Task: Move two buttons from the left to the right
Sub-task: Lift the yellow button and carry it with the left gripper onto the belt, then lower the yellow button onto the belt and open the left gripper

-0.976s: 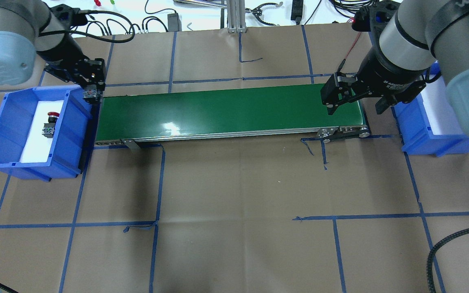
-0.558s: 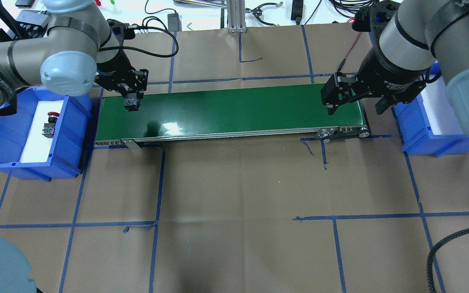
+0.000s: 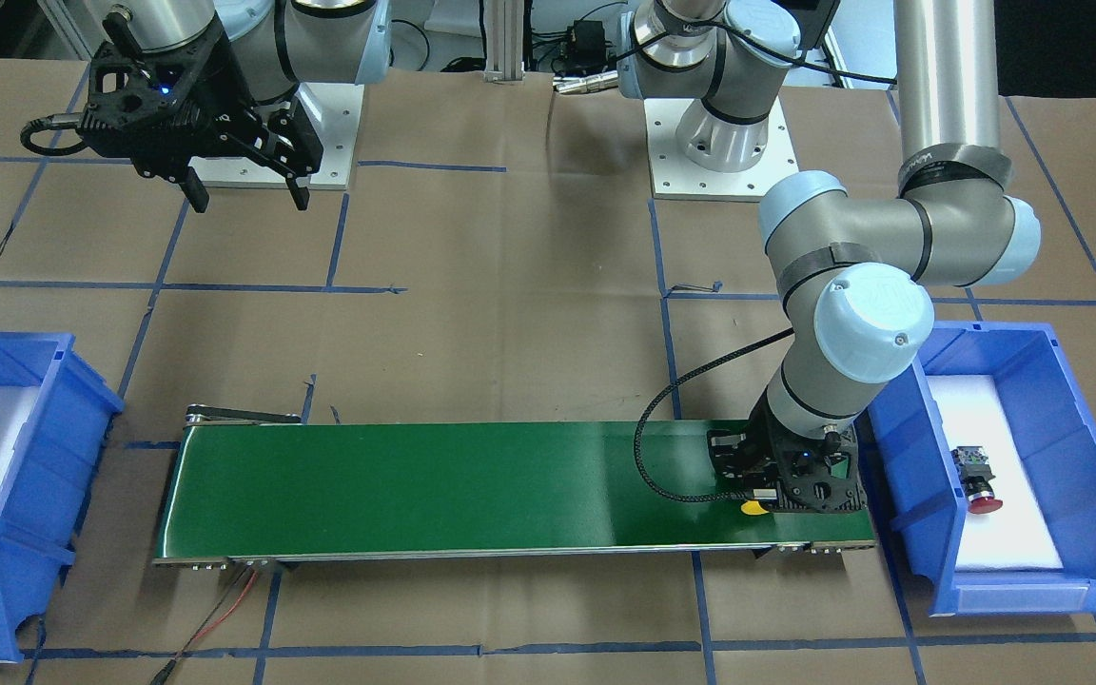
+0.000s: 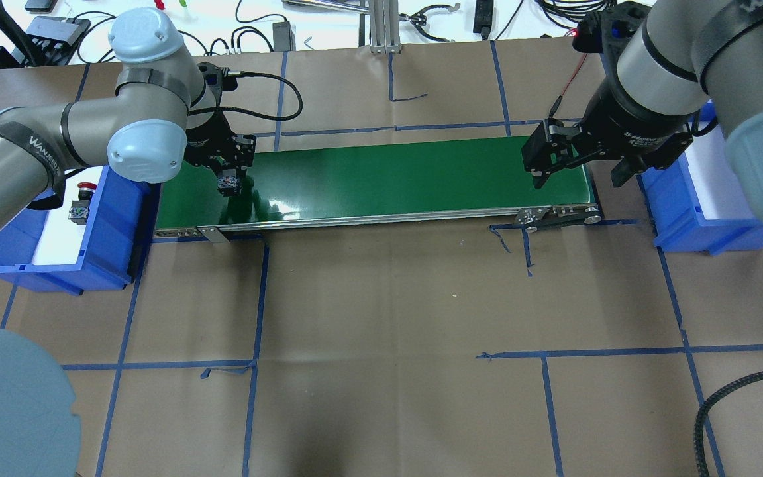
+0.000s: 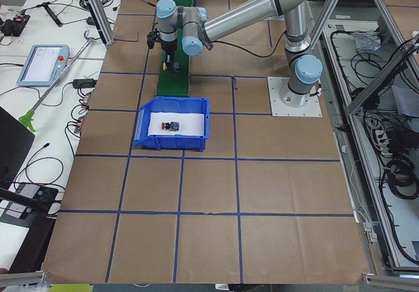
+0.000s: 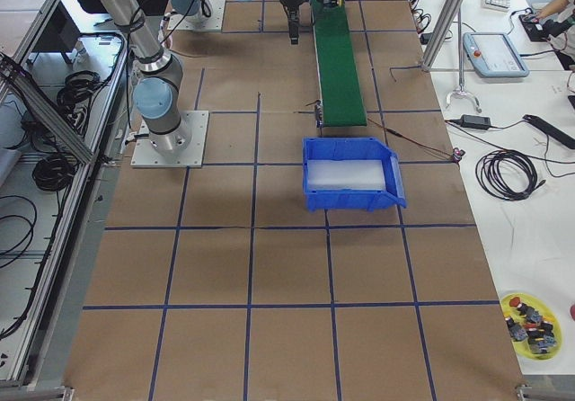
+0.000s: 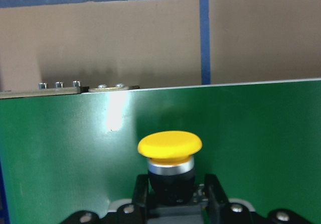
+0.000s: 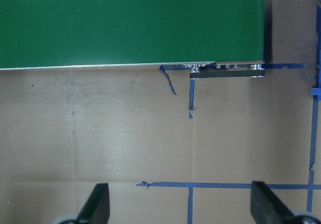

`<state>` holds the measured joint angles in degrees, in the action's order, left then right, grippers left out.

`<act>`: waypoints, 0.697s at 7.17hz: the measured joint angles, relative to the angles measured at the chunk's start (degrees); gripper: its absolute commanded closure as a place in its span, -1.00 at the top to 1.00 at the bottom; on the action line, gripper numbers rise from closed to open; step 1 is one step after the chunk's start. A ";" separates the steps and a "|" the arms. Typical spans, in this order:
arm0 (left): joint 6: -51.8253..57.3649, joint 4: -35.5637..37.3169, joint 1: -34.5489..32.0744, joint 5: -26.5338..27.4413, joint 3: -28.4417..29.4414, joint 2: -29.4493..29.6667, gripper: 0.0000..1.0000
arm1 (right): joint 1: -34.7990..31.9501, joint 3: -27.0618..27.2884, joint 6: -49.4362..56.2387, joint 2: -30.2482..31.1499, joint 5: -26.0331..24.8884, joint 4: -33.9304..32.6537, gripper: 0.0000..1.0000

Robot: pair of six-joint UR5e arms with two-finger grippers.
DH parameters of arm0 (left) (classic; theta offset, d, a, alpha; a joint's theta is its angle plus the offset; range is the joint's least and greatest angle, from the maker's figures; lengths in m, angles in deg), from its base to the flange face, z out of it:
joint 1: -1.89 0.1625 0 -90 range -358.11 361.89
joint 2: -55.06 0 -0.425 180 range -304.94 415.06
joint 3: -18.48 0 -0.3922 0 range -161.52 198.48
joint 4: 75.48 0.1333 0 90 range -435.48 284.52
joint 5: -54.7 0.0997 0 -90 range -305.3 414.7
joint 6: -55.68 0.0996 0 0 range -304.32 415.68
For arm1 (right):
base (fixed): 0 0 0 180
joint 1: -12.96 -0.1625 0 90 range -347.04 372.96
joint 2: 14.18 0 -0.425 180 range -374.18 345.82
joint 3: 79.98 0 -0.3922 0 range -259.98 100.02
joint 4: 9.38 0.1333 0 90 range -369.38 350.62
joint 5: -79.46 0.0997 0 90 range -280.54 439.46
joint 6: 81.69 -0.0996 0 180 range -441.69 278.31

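Robotics lab or test cell. Wide table (image 4: 388, 298) papered in brown and ruled into squares with blue tape (image 4: 620, 352). Two grey industrial arms (image 3: 890, 238) bolted down on white base plates (image 5: 294, 99). Small green conveyor belt (image 4: 388, 175) set between blue plastic parts bins (image 3: 1014, 585). Aluminium frame posts (image 5: 97, 14) at the table's edges. Alongside, white benches with a teach pendant (image 5: 42, 63), a yellow dish of spare parts (image 6: 530, 325), and coils of cable (image 6: 56, 163) off to the sides.

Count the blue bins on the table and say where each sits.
2. One blue bin sits beyond the conveyor's end on the robot's left, holding the red button; the other bin sits beyond the opposite end.
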<state>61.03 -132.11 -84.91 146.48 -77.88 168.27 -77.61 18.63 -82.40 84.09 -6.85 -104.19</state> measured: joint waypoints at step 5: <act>-0.63 1.65 0.24 0.67 -0.99 -0.70 1.00 | 0.01 0.00 0.00 0.00 0.00 0.01 1.00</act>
<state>60.40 -130.46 -84.68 147.15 -78.87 167.57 -77.60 18.63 -82.40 84.09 -6.85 -104.18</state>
